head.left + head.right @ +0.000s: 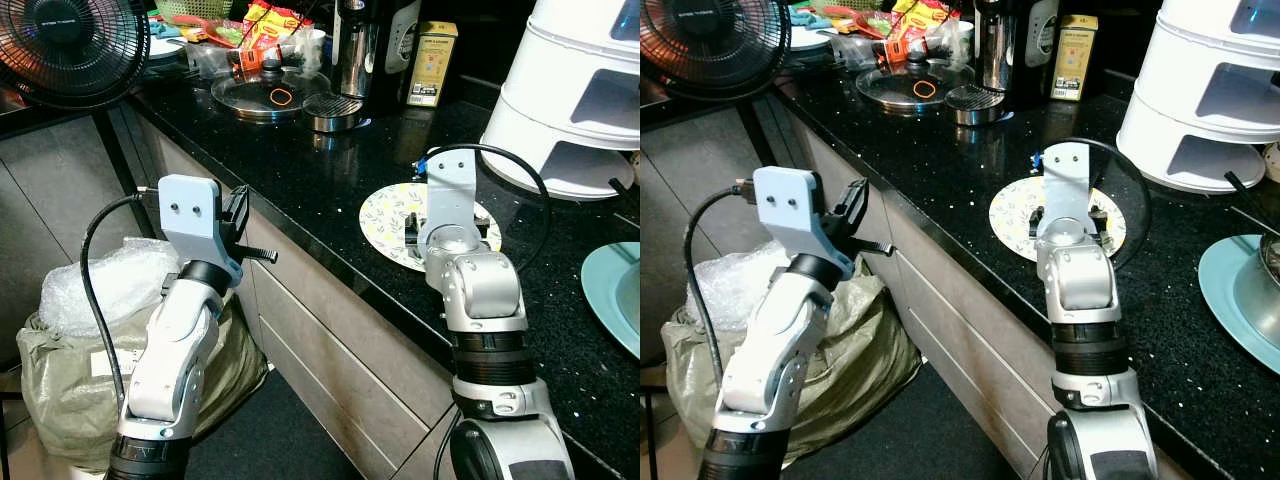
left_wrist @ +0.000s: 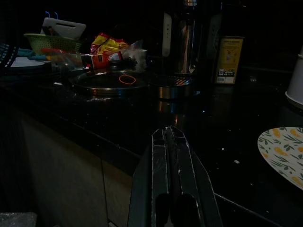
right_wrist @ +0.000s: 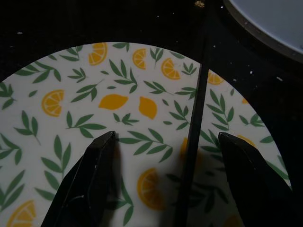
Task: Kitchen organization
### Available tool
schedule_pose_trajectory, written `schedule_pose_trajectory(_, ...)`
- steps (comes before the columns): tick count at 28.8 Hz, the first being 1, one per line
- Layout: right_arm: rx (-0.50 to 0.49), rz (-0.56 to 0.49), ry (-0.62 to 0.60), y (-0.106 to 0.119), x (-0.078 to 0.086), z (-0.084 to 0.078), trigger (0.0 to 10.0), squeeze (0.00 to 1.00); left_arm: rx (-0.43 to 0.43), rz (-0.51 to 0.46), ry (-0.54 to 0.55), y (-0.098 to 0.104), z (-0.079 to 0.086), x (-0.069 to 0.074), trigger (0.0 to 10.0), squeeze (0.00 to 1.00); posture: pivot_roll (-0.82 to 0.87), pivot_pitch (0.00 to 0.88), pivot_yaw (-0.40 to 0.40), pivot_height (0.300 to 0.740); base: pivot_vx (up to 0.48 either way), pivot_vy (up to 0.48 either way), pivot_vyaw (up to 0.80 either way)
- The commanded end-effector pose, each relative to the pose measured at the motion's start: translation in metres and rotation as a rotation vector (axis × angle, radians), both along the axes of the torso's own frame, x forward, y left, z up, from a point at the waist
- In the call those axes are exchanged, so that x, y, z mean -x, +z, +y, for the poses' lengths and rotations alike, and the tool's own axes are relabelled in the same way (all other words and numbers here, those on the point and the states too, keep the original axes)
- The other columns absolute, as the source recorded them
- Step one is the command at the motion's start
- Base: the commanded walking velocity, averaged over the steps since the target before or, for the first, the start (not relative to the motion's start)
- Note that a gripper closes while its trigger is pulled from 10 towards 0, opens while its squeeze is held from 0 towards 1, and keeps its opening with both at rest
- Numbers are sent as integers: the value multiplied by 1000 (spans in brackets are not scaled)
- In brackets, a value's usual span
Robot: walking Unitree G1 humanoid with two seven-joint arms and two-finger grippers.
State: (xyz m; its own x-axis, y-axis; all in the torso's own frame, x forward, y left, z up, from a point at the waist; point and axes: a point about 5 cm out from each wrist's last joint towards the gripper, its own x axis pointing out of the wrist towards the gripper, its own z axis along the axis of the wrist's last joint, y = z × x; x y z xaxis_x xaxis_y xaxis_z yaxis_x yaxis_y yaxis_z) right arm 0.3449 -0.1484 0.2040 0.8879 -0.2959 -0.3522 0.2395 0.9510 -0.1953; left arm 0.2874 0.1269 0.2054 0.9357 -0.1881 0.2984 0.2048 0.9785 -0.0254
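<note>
A round plate (image 1: 385, 222) printed with lemons and green leaves lies flat on the black counter (image 1: 330, 180), near its front edge. My right gripper (image 3: 166, 137) is down at the plate (image 3: 118, 94), open, with nothing between its fingers. A black cable (image 3: 196, 118) crosses in front of that wrist camera. My left gripper (image 1: 262, 254) is shut and empty, held level in front of the counter's edge, to the left of the plate. Its closed fingertips (image 2: 168, 131) point along the counter toward the back.
At the back stand a glass lid with an orange ring (image 1: 265, 95), a metal strainer (image 1: 332, 108), a steel jug (image 1: 360, 45) and a yellow box (image 1: 432, 62). White tiered trays (image 1: 580, 100) and a light blue plate (image 1: 615, 295) are right. A fan (image 1: 70, 45) and bag (image 1: 90, 340) are left.
</note>
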Motion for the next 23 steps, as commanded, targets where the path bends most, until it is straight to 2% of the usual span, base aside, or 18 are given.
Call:
schedule_pose_trajectory(1, -29, 63, 0, -7, 0, 2, 10000, 0, -4, 21, 5, -5, 0, 0, 10000, 0, 17, 2, -18, 740, 0, 0, 0)
schedule_pose_trajectory(2, -60, 92, 10, -11, 1, 4, 6902, 0, -4, 21, 4, -5, 0, 0, 10000, 0, 17, 2, -18, 740, 0, 0, 0)
schedule_pose_trajectory(3, -82, 112, 16, -14, 1, 5, 6902, 0, -4, 21, 4, -5, 0, 0, 10000, 0, 17, 2, -18, 740, 0, 0, 0)
schedule_pose_trajectory(4, -116, 139, 29, -17, 2, 8, 0, 0, -4, 20, 4, -5, 0, -1, 10000, 0, 16, 3, -18, 740, 0, 0, 0)
schedule_pose_trajectory(7, -181, 189, 58, -22, 5, 13, 0, 0, -5, 22, 4, -5, 0, -1, 10000, 0, 14, 5, -18, 740, 0, 0, 0)
schedule_pose_trajectory(23, -234, 199, 95, -18, 3, 19, 0, 0, 3, 29, 5, -4, 2, -2, 10000, 0, 14, 4, -18, 740, 0, 0, 0)
